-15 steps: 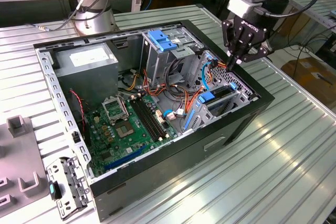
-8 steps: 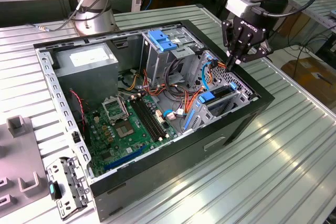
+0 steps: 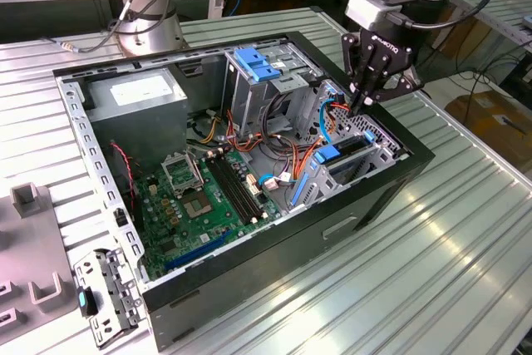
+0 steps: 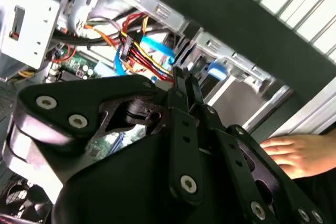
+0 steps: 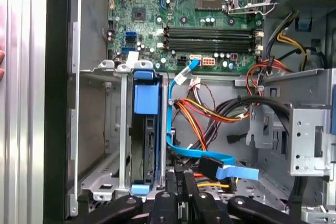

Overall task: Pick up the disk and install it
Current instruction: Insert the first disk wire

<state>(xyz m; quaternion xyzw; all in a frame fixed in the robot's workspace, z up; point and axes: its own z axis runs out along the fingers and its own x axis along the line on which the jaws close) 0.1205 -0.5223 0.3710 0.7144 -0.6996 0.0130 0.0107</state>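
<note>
While the disk (image 5: 143, 145) sits edge-on in its bay, the clenched, empty gripper (image 3: 362, 106) risks snagging the cables (image 5: 210, 114) just beside it

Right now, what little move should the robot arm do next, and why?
Probably move the gripper slightly down and toward the disk, to press it in. The disk already stands in the drive cage on its blue rails, the gripper is shut on nothing, and the orange and blue cables lie close beside it, so a careless move might snag them.

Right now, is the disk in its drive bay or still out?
In. The disk sits edge-up inside the metal drive cage, its blue rail showing.
</note>
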